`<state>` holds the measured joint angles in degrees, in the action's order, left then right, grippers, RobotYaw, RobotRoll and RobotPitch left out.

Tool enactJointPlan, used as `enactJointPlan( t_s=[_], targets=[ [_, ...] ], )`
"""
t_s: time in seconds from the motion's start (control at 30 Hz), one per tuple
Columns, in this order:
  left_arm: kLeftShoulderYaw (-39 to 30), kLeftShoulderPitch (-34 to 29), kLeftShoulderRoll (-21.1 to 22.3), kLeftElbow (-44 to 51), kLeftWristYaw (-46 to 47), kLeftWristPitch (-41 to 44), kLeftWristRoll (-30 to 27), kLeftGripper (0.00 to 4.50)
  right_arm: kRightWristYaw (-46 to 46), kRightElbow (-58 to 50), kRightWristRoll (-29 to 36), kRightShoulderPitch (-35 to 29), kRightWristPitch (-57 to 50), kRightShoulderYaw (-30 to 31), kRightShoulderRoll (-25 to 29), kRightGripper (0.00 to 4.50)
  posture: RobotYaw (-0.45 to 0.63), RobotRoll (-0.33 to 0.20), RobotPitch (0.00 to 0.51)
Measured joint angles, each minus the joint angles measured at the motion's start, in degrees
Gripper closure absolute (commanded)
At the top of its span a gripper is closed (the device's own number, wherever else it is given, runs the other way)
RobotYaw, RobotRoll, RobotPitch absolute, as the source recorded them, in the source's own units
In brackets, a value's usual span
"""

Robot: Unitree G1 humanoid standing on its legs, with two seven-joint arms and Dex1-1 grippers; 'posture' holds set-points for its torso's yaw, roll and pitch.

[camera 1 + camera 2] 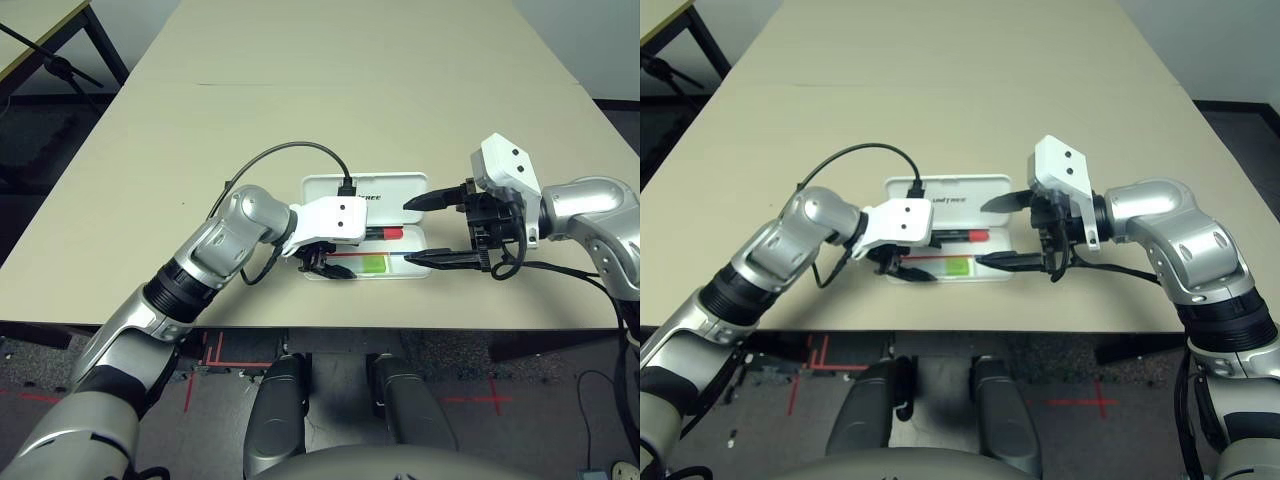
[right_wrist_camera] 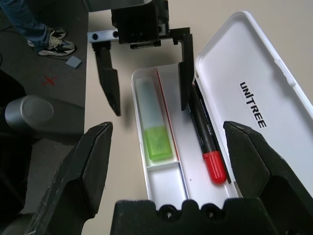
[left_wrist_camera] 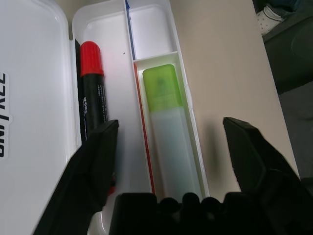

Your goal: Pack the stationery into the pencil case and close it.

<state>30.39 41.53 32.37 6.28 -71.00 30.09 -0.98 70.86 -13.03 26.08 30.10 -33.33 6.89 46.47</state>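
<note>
The open pencil case (image 2: pixel 257 73) lies at the robot's 12 o'clock, lid on its 12 o'clock side. The red-capped marker (image 3: pixel 94 100) and green highlighter (image 3: pixel 164 90) lie in the tray. Left gripper (image 3: pixel 171 123), over the case's 9 o'clock end: fingers spread, empty. Right gripper (image 2: pixel 167 127), at its 3 o'clock end: fingers spread, empty. The case is probably light, stiff and slippery; engage the lid's 12 o'clock edge and fold toward 6 o'clock. The left gripper hides the tray's 9 o'clock end in the head views; a small dark cylinder cannot be made out.
</note>
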Motion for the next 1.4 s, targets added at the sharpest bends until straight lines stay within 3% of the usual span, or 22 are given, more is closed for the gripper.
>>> enactJointPlan(
  t_s=[0.2,0.67,0.97,1.2,1.4],
  targets=[
    [-2.67,-0.98,0.58,2.08,0.03,-0.44,-1.99,0.01,0.02,0.02,-0.46,-0.01,0.06,0.20,-0.01,0.00,0.05,0.000,0.159],
    [-14.98,-6.70,12.27,10.18,-1.91,0.11,-10.02,0.01,0.75,1.53,-1.01,-0.83,0.01,0.06,2.39,0.00,0.05,0.000,0.169],
    [-18.88,-8.57,12.39,12.04,0.33,0.20,-13.71,0.01,0.73,2.24,-0.93,-0.89,-2.72,-1.35,5.50,0.00,0.05,0.000,0.170],
    [-19.39,-8.93,11.30,13.12,2.04,0.28,-15.91,0.01,-7.54,2.02,-1.70,3.48,-23.22,-1.50,12.22,0.00,0.03,0.000,0.176],
    [-19.35,-9.28,11.28,13.08,2.33,0.20,-15.97,0.01,-21.07,2.49,-4.28,5.46,-36.50,-2.44,8.16,0.00,0.01,0.000,0.180]
  ],
)
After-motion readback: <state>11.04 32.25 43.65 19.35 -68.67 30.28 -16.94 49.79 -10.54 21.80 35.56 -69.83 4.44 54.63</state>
